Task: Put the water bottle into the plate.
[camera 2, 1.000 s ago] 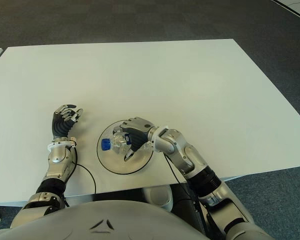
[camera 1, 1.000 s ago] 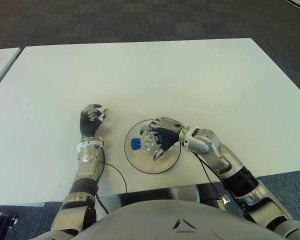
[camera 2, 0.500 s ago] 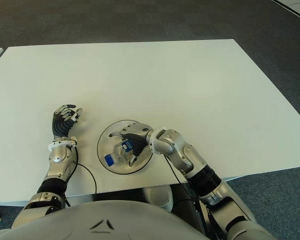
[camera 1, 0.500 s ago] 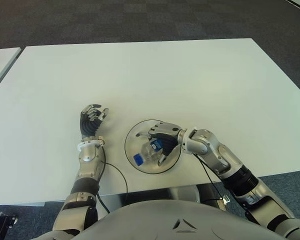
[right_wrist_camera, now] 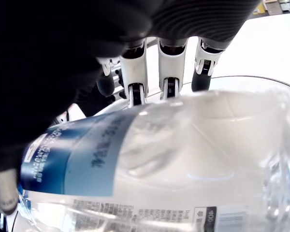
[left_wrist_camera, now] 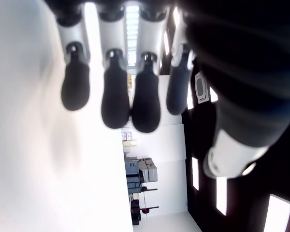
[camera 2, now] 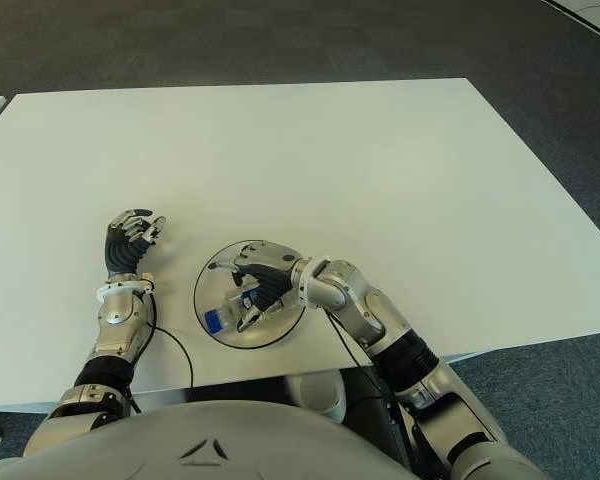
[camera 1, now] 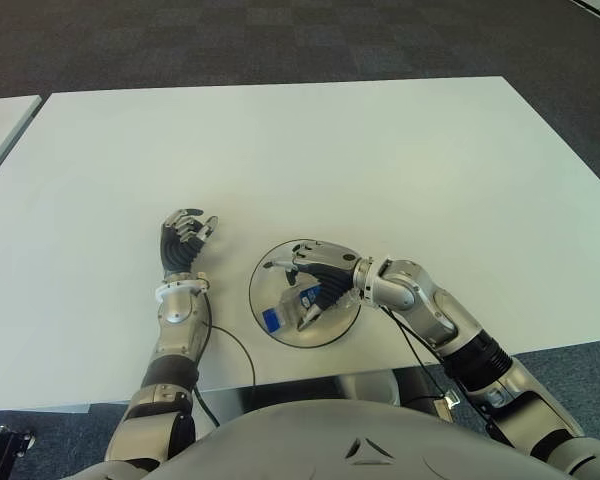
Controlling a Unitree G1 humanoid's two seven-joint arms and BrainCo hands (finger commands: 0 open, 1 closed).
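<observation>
A clear water bottle (camera 1: 287, 305) with a blue label and blue cap lies on its side inside the round clear plate (camera 1: 332, 326), cap toward the table's near edge. My right hand (camera 1: 313, 278) hovers over the bottle's far end, fingers stretched out above it and thumb beside it, not closed around it. In the right wrist view the bottle (right_wrist_camera: 150, 164) fills the foreground and the straightened fingers (right_wrist_camera: 135, 77) reach past it. My left hand (camera 1: 184, 240) shows left of the plate, fingers loosely bent and holding nothing.
The white table (camera 1: 330, 150) stretches wide beyond the plate. A thin black cable (camera 1: 235, 350) loops near the front edge between my left forearm and the plate. Another table's corner (camera 1: 0, 120) shows at the far left, dark carpet behind.
My right hand has uncurled from around the bottle. The bottle has swung from pointing left to lying in the plate with its cap toward the near edge. The left hand stayed still.
</observation>
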